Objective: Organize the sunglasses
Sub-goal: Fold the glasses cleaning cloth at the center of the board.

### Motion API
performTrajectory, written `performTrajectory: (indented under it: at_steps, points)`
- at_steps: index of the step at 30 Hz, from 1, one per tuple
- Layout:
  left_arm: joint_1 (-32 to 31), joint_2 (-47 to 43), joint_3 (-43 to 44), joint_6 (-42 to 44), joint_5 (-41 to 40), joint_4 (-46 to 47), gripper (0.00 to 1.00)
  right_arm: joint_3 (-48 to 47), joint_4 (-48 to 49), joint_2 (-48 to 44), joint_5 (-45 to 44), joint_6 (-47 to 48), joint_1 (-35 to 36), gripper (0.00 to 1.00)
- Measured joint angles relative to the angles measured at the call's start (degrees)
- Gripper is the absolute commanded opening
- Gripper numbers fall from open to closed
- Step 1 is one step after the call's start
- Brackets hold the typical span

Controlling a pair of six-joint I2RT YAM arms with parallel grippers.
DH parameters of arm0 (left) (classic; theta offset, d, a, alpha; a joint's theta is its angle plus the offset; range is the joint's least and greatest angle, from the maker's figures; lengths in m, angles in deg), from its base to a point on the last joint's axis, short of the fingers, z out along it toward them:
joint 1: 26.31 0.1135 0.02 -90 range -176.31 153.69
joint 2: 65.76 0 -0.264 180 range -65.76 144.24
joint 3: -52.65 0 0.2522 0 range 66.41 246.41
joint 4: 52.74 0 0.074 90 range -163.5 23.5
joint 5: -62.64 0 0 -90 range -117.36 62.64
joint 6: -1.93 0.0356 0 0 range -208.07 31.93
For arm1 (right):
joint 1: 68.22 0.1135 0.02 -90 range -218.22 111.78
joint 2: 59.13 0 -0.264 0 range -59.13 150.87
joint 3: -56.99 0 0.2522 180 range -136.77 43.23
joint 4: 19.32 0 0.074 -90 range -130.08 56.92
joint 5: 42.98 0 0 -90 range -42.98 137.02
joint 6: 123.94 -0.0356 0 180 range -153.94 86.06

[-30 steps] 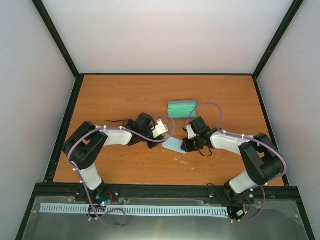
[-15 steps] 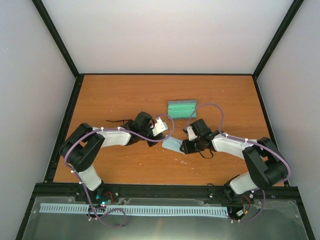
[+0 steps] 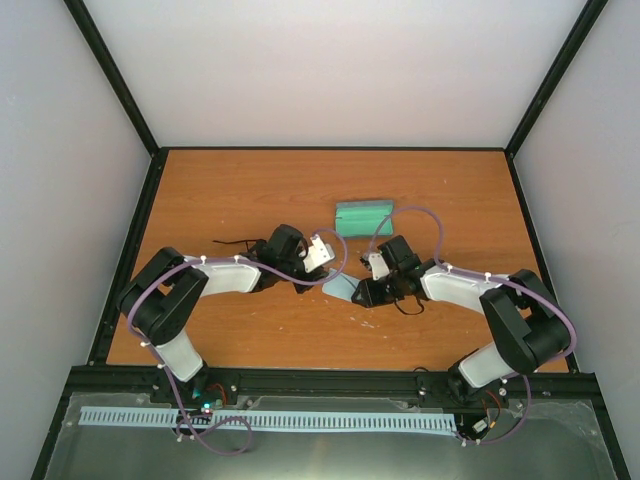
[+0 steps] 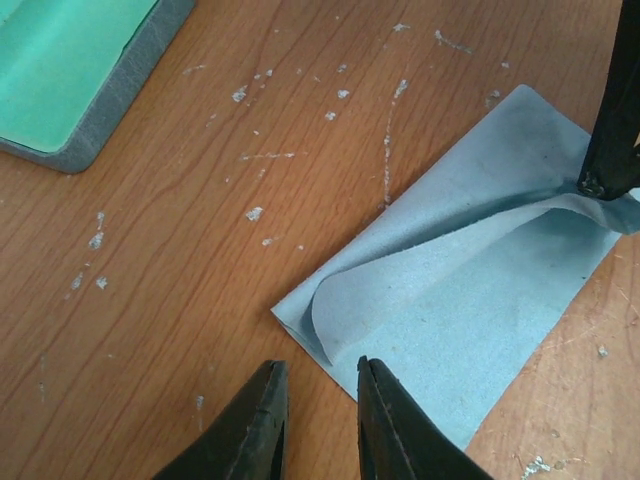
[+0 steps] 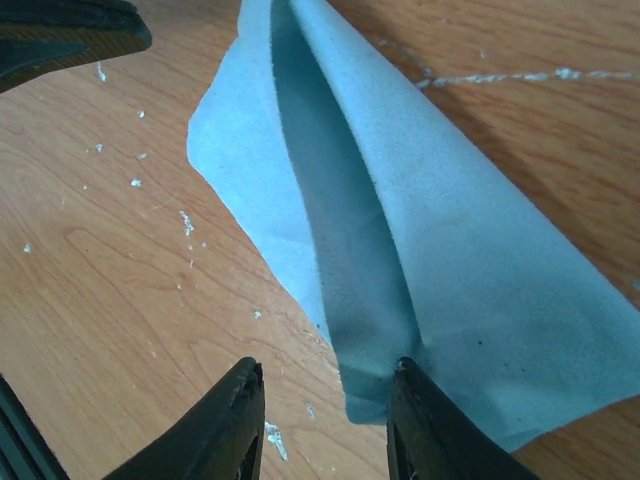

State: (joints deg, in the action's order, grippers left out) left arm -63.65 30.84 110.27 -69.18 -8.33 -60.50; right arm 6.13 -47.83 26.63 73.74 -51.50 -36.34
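Tabletop [image 3: 240,190]: orange-brown wood grain, scuffed with pale flecks and scratches.
Sunglasses [image 3: 232,243]: only a thin black shape shows in the top view. It lies on the tabletop just beyond the left forearm, well apart from the case, and is too small and too hidden to tell frame from arms.
Case [image 3: 363,216]: oblong grey-blue shell lying with its green lining upward, beyond both pincers.
Cloth [image 4: 470,290]: pale blue, lying between the two pincers. One flap is folded over and raised into a ridge that runs toward the right pincer.
Left pincer [image 4: 318,372]: jaws a narrow gap apart, grasping nothing, with bare wood between them. The tips are just beside the cloth's edge.
Right pincer [image 5: 325,375]: released, jaws parted with wood showing between them. The raised fold touches the inner face of one of its fingers [image 5: 415,430], and the other is apart from the cloth.
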Motion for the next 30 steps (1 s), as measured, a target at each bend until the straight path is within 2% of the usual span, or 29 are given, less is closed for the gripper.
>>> performTrajectory:
  at_steps: [14,30]
  points:
    - [0.0,-0.9,-0.7,-0.2,-1.5,1.7,0.22,-2.2,0.9,-0.3,0.2,-0.3,0.0,0.37]
    - [0.3,-1.4,-1.3,-0.2,-1.9,2.8,0.22,-8.5,4.3,9.8,0.9,-1.0,0.4,0.38]
